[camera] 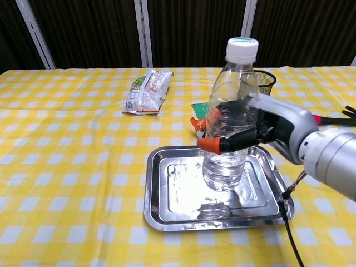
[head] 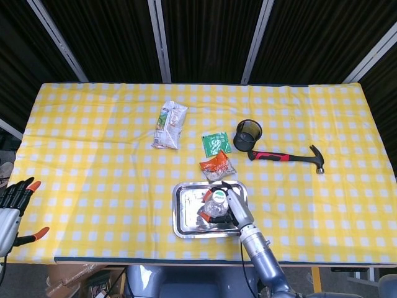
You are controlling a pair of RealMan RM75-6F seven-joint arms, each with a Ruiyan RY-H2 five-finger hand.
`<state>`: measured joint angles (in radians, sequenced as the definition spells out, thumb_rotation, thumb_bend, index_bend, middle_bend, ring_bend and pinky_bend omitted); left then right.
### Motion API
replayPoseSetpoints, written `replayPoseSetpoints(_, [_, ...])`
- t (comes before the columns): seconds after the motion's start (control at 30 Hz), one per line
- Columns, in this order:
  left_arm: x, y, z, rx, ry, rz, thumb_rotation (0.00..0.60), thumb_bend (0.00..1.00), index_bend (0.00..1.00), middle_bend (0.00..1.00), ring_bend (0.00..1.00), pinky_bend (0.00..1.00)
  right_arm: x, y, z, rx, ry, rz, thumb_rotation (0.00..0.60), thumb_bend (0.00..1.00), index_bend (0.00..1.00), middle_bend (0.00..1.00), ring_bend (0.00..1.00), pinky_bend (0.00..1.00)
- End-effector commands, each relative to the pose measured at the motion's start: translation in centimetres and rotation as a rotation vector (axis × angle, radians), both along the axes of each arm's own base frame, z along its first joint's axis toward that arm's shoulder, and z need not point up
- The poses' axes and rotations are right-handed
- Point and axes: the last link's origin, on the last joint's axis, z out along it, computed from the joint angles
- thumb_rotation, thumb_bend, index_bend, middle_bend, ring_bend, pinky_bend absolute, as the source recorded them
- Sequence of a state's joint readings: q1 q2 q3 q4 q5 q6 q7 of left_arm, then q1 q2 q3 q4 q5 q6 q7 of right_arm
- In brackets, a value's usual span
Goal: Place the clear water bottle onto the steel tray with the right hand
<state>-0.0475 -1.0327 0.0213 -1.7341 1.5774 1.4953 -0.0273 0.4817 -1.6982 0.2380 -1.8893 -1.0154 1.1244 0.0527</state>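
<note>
Holding the water bottle (camera: 230,114) upright over the steel tray (camera: 167,214), the right hand (camera: 253,127) has its fingers wrapped round it.
Near left, off the worktop (head: 93,161), the left hand (head: 13,208) hangs open; farther back lie snack packets (head: 169,125) and a hammer (head: 288,156).

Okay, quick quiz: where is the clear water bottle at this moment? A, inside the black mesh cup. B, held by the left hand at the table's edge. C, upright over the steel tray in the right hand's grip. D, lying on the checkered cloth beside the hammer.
C: the clear water bottle stands upright over the steel tray, with the right hand wrapped around its middle.
</note>
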Motion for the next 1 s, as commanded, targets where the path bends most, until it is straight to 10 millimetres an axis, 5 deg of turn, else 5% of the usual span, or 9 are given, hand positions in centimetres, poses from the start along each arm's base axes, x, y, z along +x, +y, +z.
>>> replayPoseSetpoints(0.03, [0.0, 0.0, 0.0, -0.002, -0.001, 0.000, 0.600, 0.18, 0.04, 0.00, 0.00, 0.00, 0.0, -0.1, -0.9, -0.004, 0.014, -0.016, 0.600, 1.00, 1.00, 0.82, 0.42, 0.00])
replayPoseSetpoints(0.43, [0.1, -0.1, 0.0, -0.004, 0.000, -0.006, 0.600, 0.18, 0.04, 0.00, 0.00, 0.00, -1.1, -0.3, -1.0, -0.014, -0.001, -0.027, 0.600, 1.00, 1.00, 0.82, 0.42, 0.00])
replayPoseSetpoints(1.0, [0.1, 0.0, -0.3, -0.006, 0.011, -0.002, 0.600, 0.18, 0.04, 0.00, 0.00, 0.00, -3.1, -0.5, -1.6, 0.063, -0.049, -0.031, 0.600, 0.92, 0.82, 0.68, 0.25, 0.00])
